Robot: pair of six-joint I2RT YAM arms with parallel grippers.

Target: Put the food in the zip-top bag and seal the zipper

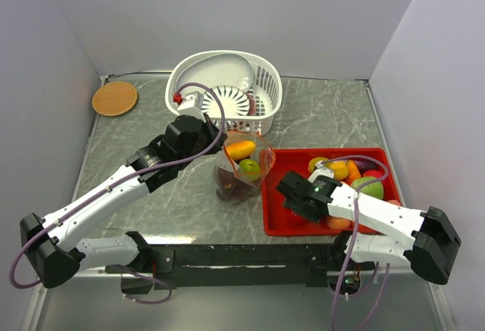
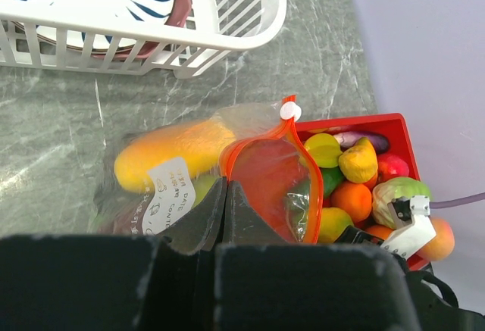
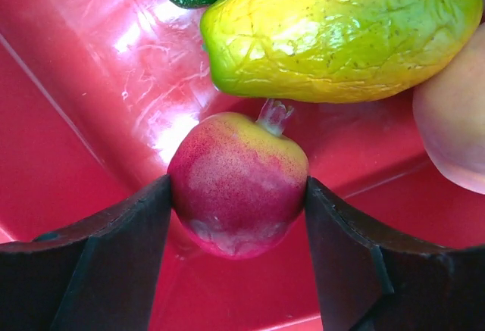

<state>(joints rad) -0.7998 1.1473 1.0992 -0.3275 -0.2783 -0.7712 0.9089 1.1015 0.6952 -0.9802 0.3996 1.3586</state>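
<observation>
Zip-top bag (image 1: pixel 236 179) sits mid-table between the white basket (image 1: pixel 261 81) and the red tray (image 1: pixel 299 225). It's got a few fruits inside, but most of the food (image 1: pixel 350 172) is in the tray, so plenty left to do.

Left wrist: left gripper (image 2: pixel 225 208) is pinched tight on the bag's rim, and the zipper (image 2: pixel 261 143) is gaping, unsealed.

Right wrist: right gripper (image 3: pixel 239 195) is fairly wide, with its fingers (image 3: pixel 114 255) against both sides of a red pomegranate (image 3: pixel 236 187) on the tray floor.
</observation>
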